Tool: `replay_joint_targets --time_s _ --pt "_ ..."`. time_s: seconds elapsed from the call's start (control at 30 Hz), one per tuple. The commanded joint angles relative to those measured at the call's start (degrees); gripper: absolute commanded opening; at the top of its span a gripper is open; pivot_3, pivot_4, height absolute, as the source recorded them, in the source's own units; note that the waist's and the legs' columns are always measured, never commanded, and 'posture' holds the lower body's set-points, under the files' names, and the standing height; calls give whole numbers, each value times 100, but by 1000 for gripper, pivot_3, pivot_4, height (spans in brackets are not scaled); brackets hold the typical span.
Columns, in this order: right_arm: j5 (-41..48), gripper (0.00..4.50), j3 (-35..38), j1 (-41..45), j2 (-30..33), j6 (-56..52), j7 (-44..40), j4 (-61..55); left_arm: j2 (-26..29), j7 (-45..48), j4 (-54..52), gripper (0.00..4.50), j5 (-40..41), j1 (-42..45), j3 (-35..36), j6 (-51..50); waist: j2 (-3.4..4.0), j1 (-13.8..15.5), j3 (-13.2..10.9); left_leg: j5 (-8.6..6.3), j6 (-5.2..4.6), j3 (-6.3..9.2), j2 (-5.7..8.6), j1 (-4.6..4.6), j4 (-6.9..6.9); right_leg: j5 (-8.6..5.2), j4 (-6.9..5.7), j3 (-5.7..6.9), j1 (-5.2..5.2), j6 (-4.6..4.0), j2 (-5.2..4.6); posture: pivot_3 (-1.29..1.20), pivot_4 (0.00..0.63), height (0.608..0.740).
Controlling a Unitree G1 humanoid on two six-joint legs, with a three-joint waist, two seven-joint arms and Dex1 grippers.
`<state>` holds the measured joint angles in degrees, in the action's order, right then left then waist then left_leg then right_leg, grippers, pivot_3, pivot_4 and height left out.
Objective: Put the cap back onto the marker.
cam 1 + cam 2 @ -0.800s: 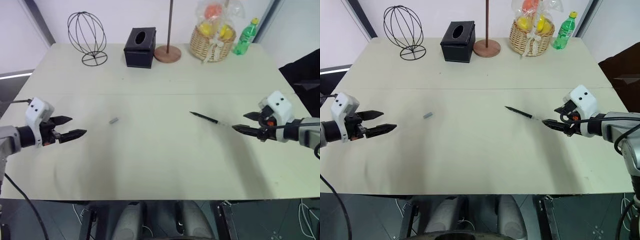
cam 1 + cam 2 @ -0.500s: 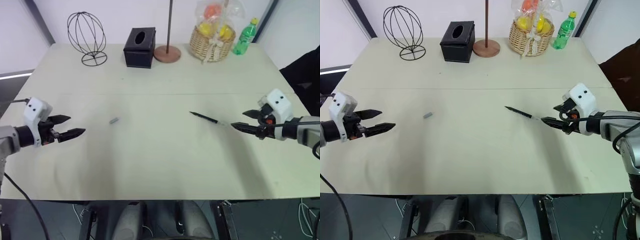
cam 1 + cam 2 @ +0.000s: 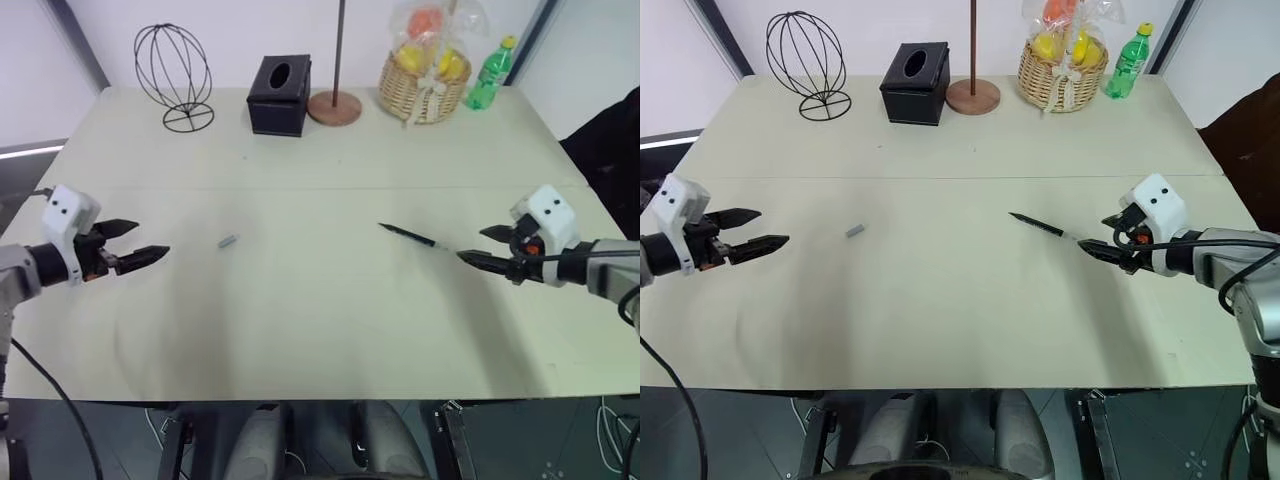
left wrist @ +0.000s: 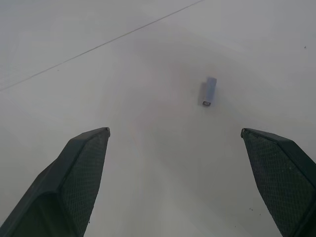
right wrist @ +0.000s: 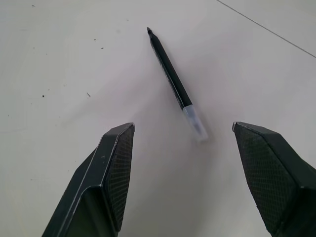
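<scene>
From the head we look down across the table [image 3: 320,330]; our wrist cameras look closely along each gripper's fingers at its surface.

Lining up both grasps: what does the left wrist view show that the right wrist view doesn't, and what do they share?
Left wrist view: the cap, a short grey cylinder lying on its side on the table, ahead of the open left gripper and untouched.

Right wrist view: the marker, uncapped, lying flat with its pointed tip away from the open right gripper and its clear rear end nearest it, also untouched.

Both: the same pale tabletop with a thin seam line, and two black fingers spread wide with nothing between them.
</scene>
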<state>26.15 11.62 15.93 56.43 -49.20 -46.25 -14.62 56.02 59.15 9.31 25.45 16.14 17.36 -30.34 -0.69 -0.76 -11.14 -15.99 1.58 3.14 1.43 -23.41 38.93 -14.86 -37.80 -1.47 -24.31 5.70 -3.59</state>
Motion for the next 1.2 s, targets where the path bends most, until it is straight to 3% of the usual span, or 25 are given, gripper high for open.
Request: replay_joint_targets --time_s 0.03,0.37,0.57,0.83,1.0,1.2 --pt "36 3288 200 35 -34 122 63 -223 27 -7 9 4467 -6 109 103 119 0 0 0 0 0 0 0 0 0 0 0 0 0 0 0 0 150 740" --pt "-3 3288 205 196 -193 331 265 -114 62 15 216 4467 -128 268 27 304 0 3 0 0 0 0 0 0 0 0 0 0 0 0 1 0 150 740" --pt "-50 3288 73 320 -235 399 276 -13 -1 422 860 4467 -335 1463 -528 730 -1 17 0 0 0 1 4 -1 4 0 0 3 3 1 2 0 150 740" --pt "-164 3288 -191 553 -318 526 238 131 -639 1705 2041 4467 -703 3325 -1617 1273 -2 -15 1 0 0 -6 8 -2 6 1 -6 3 0 2 7 0 150 740" --pt "-189 3288 -167 485 -298 539 221 24 -953 2531 2135 4467 -686 3772 -2028 1063 -2 -26 1 0 -1 -5 6 -4 8 1 -8 2 -2 2 11 0 150 740" --pt "-224 3288 -224 493 -259 971 -186 175 -1124 2475 2384 4467 -966 3848 -2064 1393 -2 -23 1 0 -1 -3 3 -3 9 0 -9 0 -2 2 14 0 150 740"
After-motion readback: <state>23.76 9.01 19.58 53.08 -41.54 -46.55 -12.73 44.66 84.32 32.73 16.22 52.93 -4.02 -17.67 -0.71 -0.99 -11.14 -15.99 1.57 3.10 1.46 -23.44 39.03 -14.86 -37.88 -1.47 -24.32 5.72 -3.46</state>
